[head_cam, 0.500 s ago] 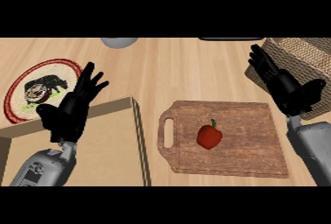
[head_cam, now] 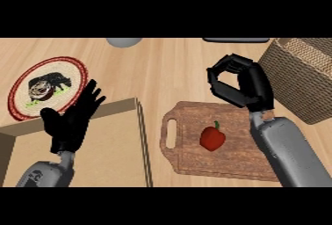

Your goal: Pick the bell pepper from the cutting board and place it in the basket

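I see my right hand (head_cam: 241,85) above the cutting board's (head_cam: 194,158) far edge with fingers curled and holding nothing, the red bell pepper (head_cam: 213,136) lying on the board just below it, the basket (head_cam: 304,79) to its right, my left hand (head_cam: 70,121) resting open

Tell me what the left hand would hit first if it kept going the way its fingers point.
Likely the pot. The left hand is open, fingers aimed up and slightly right, and the pot lies farther ahead. Height above it is unclear, so it might pass over.
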Robot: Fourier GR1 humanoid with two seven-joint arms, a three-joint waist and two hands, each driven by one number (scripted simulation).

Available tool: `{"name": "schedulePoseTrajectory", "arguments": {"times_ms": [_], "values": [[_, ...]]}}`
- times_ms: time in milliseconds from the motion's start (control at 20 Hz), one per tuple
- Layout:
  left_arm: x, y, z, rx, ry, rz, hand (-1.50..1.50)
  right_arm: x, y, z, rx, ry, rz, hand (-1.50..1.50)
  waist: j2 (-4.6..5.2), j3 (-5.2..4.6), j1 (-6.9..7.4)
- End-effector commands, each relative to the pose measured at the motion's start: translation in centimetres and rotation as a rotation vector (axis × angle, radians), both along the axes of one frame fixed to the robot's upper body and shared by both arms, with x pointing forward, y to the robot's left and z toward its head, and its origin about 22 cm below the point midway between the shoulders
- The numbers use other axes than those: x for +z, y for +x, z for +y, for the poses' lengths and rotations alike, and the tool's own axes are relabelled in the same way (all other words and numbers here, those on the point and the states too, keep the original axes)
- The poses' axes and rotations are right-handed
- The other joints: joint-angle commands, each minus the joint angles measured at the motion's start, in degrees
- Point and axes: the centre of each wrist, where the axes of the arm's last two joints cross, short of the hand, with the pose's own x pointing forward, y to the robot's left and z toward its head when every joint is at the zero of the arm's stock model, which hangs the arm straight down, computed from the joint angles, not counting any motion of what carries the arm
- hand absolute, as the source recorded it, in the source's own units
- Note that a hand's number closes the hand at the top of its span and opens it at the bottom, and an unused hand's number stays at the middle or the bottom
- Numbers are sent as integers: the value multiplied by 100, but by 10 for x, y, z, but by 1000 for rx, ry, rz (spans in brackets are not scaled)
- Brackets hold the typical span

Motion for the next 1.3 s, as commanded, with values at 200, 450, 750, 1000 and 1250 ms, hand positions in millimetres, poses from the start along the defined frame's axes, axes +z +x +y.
{"name": "schedulePoseTrajectory", "arguments": {"times_ms": [200,450,750,1000,1250], "values": [[-70,-43,23,52,37,377,0,-28,-7,77,-163,-210,22,-150,71,-128,139],[-63,-39,42,100,57,361,0,-27,19,21,-380,-602,80,-150,-39,-196,-91],[-68,-44,46,115,33,393,0,16,34,21,-402,-897,175,-150,-148,-196,-316],[-71,-52,52,123,37,397,0,71,39,37,-372,-1053,281,-150,-178,-172,-320],[-73,-57,53,126,33,408,0,96,33,55,-246,-1175,475,-150,-177,-148,-382]]}}
